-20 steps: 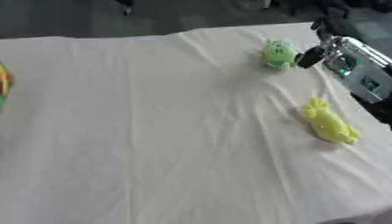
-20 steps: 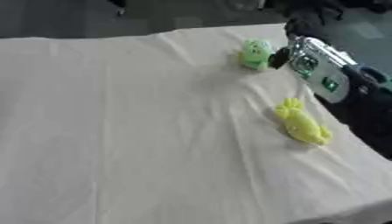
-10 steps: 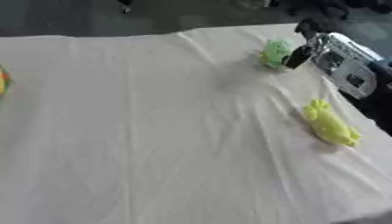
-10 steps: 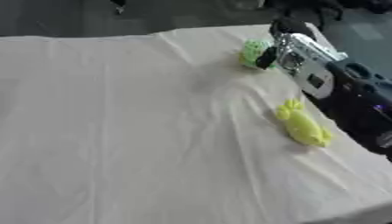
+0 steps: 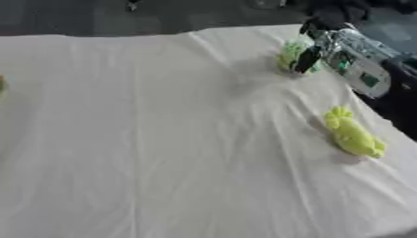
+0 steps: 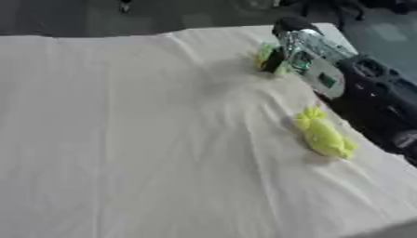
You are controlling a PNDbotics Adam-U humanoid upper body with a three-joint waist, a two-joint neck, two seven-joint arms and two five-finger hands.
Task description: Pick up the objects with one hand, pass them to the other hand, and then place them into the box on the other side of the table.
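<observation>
Risk is a toy that slips out. The right hand (image 5: pixel 326 44) reaches the green plush toy (image 5: pixel 290 55) at its fingertips; I cannot tell if the fingers are closed on it. The yellow-green plush toy (image 5: pixel 352 134) lies below the wrist, where the forearm may brush it off the white cloth (image 5: pixel 163 139).

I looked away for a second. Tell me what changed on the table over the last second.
The right hand has closed in on the green toy at the far right of the table; its dark fingers now overlap the toy, though whether they grip it cannot be told. The toy itself has not visibly moved. The yellow-green toy near the right edge stayed where it was.
</observation>
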